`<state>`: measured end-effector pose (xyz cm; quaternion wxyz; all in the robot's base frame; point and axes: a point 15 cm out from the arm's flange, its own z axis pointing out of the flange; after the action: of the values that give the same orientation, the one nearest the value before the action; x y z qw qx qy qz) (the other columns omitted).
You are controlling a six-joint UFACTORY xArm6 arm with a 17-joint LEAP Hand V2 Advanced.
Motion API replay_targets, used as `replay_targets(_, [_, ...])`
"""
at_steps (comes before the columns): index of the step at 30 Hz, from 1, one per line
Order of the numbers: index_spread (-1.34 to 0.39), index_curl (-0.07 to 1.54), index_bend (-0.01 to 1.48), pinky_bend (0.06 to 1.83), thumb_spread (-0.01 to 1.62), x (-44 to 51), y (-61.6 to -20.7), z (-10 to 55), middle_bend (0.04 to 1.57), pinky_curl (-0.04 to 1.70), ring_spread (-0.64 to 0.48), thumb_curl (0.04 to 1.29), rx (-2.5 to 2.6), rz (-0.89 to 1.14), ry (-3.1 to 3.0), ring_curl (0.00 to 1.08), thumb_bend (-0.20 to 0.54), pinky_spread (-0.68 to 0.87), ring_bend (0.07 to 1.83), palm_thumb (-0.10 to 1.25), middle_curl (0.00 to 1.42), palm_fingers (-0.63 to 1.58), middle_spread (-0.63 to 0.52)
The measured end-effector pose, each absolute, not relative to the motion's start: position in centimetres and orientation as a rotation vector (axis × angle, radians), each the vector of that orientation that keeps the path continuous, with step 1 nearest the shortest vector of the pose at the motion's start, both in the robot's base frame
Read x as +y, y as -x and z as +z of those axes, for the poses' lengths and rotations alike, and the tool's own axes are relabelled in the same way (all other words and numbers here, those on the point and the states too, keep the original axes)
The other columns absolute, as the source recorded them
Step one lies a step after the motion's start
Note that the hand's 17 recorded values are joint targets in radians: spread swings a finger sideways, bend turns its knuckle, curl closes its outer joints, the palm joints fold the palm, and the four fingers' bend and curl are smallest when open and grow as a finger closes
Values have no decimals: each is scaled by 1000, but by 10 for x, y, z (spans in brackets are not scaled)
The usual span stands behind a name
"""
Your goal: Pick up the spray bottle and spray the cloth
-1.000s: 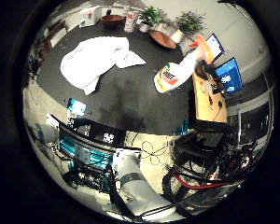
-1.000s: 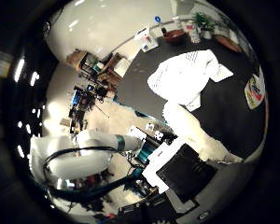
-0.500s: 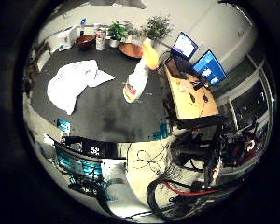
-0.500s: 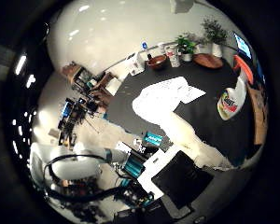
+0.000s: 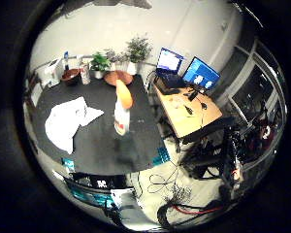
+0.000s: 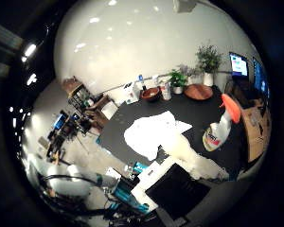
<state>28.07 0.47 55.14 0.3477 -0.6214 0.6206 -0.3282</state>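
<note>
— Standing upright on the black table [image 5: 102, 150], the white spray bottle [image 5: 121, 111] with its orange trigger head sits toward the edge nearest the wooden desk [image 5: 186, 109], correct?

— Yes. The white cloth [image 5: 65, 121] lies crumpled near the opposite edge, well apart from it.

— And at the far edge?

— Potted plants [image 5: 100, 63], a brown bowl [image 5: 70, 75].

— The hand [image 6: 180, 198]?

— Only its body and thumb show; I cannot tell how the fingers stand.

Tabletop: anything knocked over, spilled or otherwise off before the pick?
Nothing stands out. The spray bottle stands upright on the black table, apart from the cloth, which lies crumpled but fully on the table. No spill visible. Bowls and plants sit along the far edge.
</note>
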Motion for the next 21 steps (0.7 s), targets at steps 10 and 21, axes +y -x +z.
replay_targets(10, [-206, 332, 179, 943, 1041, -40, -308, 552, 185, 132, 319, 468, 1638, -885, 1397, 216, -25, 651, 344, 572, 277, 253, 184])
replay_targets(21, [-189, 335, 182, 979, 1049, -98, -319, 488, 187, 129, 334, 467, 1780, -699, 1316, 218, -24, 648, 356, 559, 282, 252, 201])
